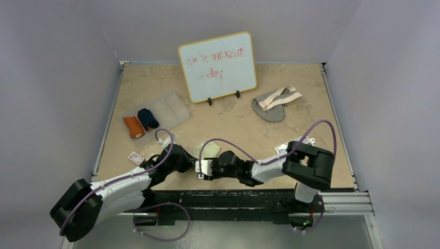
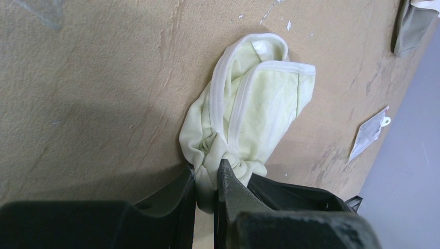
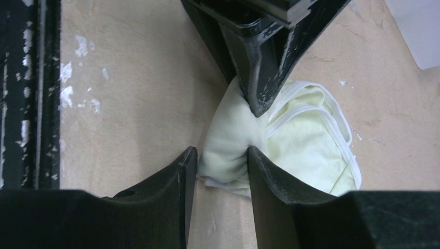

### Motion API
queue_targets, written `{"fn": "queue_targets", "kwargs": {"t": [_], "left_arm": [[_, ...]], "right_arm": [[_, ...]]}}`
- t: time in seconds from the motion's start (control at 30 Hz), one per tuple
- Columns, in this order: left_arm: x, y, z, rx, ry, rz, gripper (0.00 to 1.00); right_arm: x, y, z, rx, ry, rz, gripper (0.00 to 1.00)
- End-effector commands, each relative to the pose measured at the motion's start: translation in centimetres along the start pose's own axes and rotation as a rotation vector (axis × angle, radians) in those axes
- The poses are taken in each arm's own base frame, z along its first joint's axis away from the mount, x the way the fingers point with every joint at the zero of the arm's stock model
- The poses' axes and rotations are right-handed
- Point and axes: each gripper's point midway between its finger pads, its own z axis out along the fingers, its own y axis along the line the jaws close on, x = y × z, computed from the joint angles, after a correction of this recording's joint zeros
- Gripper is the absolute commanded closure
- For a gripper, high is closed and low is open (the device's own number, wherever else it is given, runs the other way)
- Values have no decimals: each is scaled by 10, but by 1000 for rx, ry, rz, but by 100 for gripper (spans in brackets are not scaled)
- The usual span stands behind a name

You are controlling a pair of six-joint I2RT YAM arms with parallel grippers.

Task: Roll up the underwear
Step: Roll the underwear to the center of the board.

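Cream underwear (image 2: 249, 114) between left fingers (image 2: 228, 192), right fingers (image 3: 181, 176)

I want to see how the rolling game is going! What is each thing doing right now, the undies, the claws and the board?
Cream underwear: bunched on the table, not rolled.
Left claw: shut on its bunched end.
Right claw: open, straddling a fold of it.
Orange underwear: rolled, in the clear tray.
Navy underwear: rolled, same tray.
Grey underwear: loose, unrolled.
Whiteboard: upright on its stand.
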Motion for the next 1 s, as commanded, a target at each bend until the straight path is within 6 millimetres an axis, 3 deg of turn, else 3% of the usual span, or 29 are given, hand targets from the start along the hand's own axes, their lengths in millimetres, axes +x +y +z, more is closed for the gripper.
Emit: {"fn": "queue_targets", "kwargs": {"t": [0.0,0.23,0.33,0.43,0.57,0.67,0.7,0.73,0.97], "left_arm": [[2,23,-3,-91,12,58,96],[0,23,-5,-90,0,43,92],[-1,25,-8,-91,-10,29,82],[-2,27,-11,-84,-22,24,69],[-6,24,-17,-58,-43,15,54],[-7,21,-21,-14,-55,5,47],[-7,19,-22,5,-56,1,33],[-6,18,-23,23,-57,-4,26],[-3,7,-26,127,-53,12,21]], "right_arm": [[16,-6,5,40,83,-11,60],[42,-11,6,111,192,58,76],[45,1,5,68,206,126,88],[32,14,4,-4,162,232,94],[13,28,6,-130,81,417,96],[5,25,5,-203,31,607,95],[3,24,4,-231,13,673,95],[-1,22,3,-255,-13,728,95],[-4,10,-2,-366,-80,1040,92]]}}
